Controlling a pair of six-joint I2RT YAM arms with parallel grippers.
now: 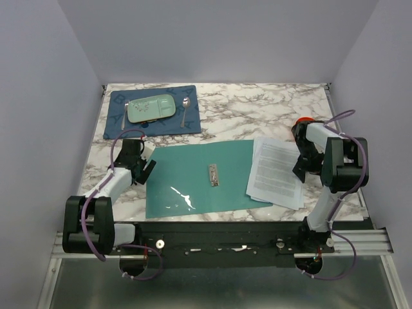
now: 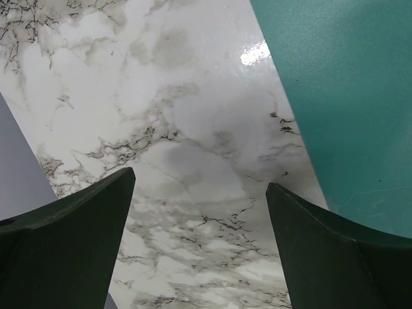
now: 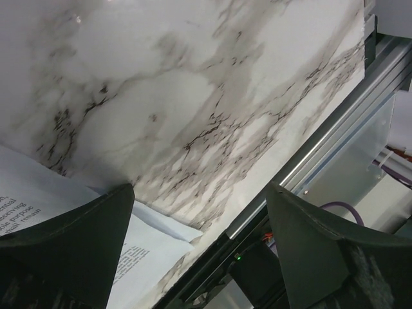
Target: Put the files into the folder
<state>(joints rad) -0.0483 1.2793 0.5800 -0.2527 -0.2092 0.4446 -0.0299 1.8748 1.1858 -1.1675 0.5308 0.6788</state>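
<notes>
The teal folder point(image 1: 193, 183) lies open and flat mid-table, a small metal clip point(image 1: 214, 175) at its spine. The files point(image 1: 277, 172), white printed sheets, lie in a loose stack just right of it, overlapping its right edge. My left gripper point(image 1: 145, 168) hovers open at the folder's left edge. In the left wrist view it point(image 2: 201, 180) stands over bare marble, with the folder point(image 2: 347, 96) to the right. My right gripper point(image 1: 301, 168) is open at the right edge of the files. In the right wrist view it point(image 3: 201, 188) holds nothing, and a corner of the files point(image 3: 151, 248) shows below its left finger.
A dark blue placemat point(image 1: 119, 125) at the back left carries a pale green tray point(image 1: 151, 108) and a spoon point(image 1: 185, 109). A red object point(image 1: 304, 121) sits behind the right arm. The table's edge and a metal rail point(image 3: 309, 161) run close to the right gripper.
</notes>
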